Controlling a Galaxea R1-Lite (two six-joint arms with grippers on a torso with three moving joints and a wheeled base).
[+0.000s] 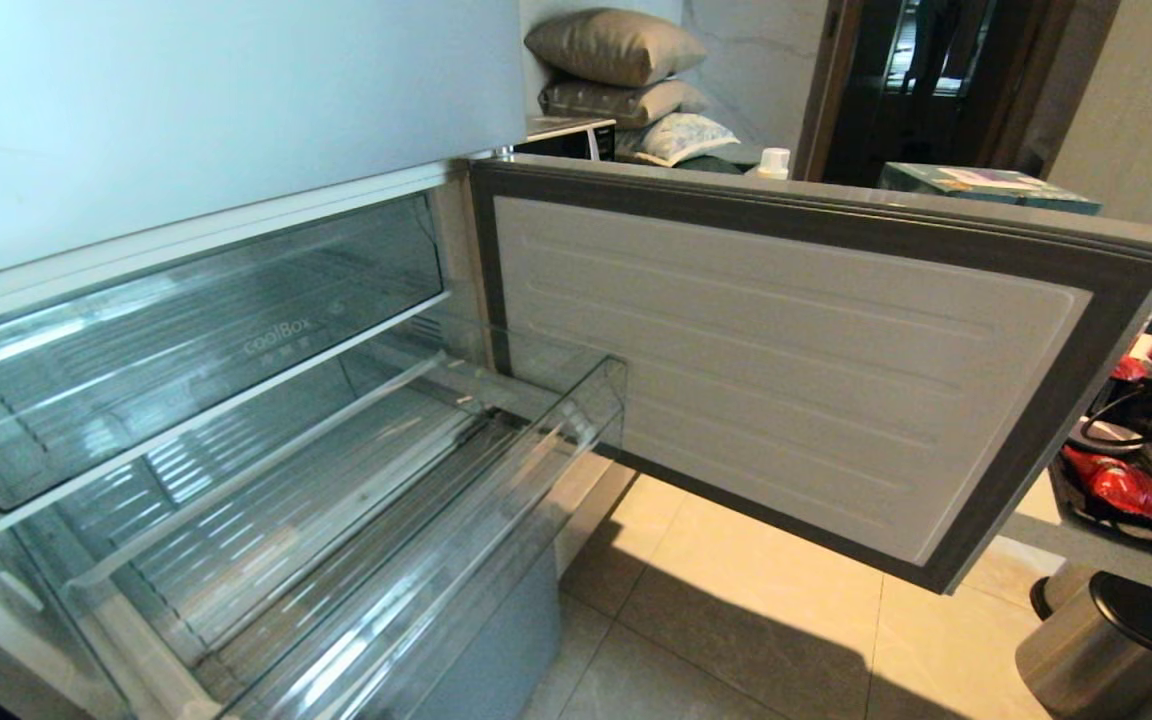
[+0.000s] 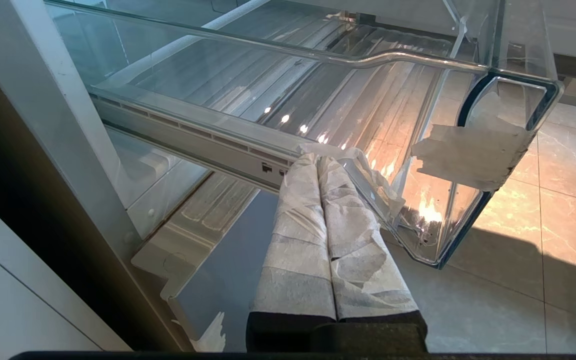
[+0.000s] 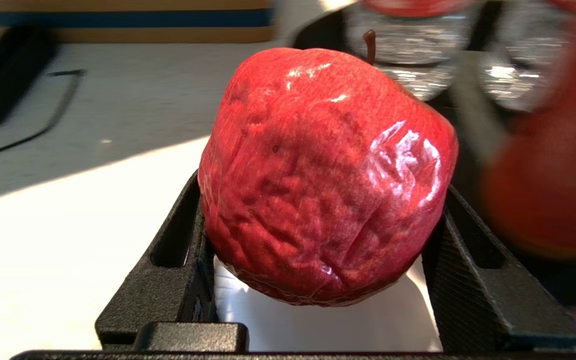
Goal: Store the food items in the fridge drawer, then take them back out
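Note:
The clear fridge drawer [image 1: 456,540] is pulled out and nothing lies on its ribbed bottom. Neither arm shows in the head view. My left gripper [image 2: 316,159] is shut, its tape-wrapped fingers pressed together just below the drawer's [image 2: 368,60] side rail, near its front corner. My right gripper [image 3: 323,200] is shut on a wrinkled, shiny red round fruit [image 3: 328,170] with a brown stem. Black fingers [image 3: 183,235] press its two sides, and it hangs above a white tabletop [image 3: 68,225]. A blurred red thing [image 3: 548,165] stands close beside the fruit.
The open fridge door [image 1: 796,370] juts out to the drawer's right over the tiled floor [image 1: 736,620]. An upper clear drawer [image 1: 186,330] sits above. A steel bin [image 1: 1106,640] and red bags [image 1: 1136,490] stand at the far right. Shiny clear containers [image 3: 408,50] stand behind the fruit.

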